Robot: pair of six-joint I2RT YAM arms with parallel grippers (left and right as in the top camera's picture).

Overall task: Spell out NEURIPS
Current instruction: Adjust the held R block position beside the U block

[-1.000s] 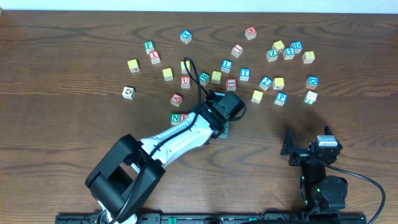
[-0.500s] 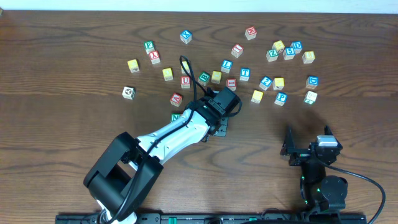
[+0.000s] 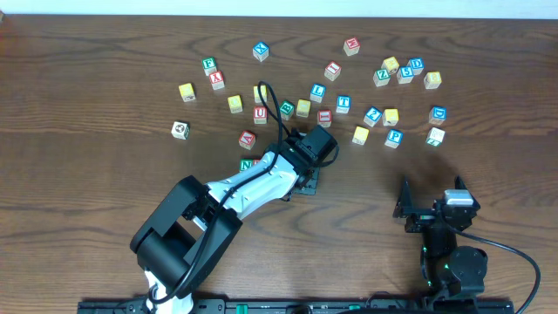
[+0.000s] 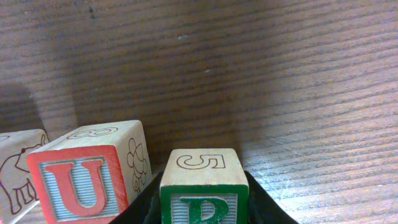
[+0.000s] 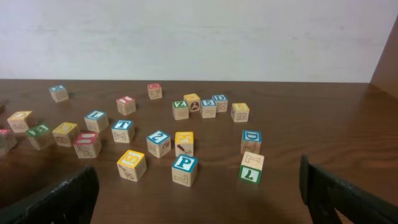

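The green-lettered cube point(image 4: 202, 186) sits pinched between the left fingers point(image 4: 261, 208), whose dark pads press against its left and right sides at the bottom edge of the left wrist view. Being a cube, it has no side longer than another. Its lettered face stands upright and turned toward the wrist camera, and the face with an outlined 5 points up. The wood is pale, and the lettered face has a green border around a ribbed panel. Only the top of the green letter shows, so it could be an R or a P. The frame cuts off its underside, so I cannot tell whether it rests on the tabletop point(image 4: 249, 74). Just beside it on the left stands the U cube point(image 4: 84, 186), with a red letter in a red border facing the same way and line drawings on its top and side. A narrow gap seems to separate the two. Further left, at the frame edge, is a cube with an elephant drawing point(image 4: 15, 168), its letter unseen. From overhead the left arm point(image 3: 261, 179) reaches diagonally over the middle of the tabletop and hides the held cube, while the green N cube point(image 3: 247, 164) peeks out just left of the arm. The right fingers point(image 5: 339, 193) are spread wide with nothing between them, raised above the tabletop, facing a scatter of cubes that includes the blue P cube point(image 5: 185, 168).
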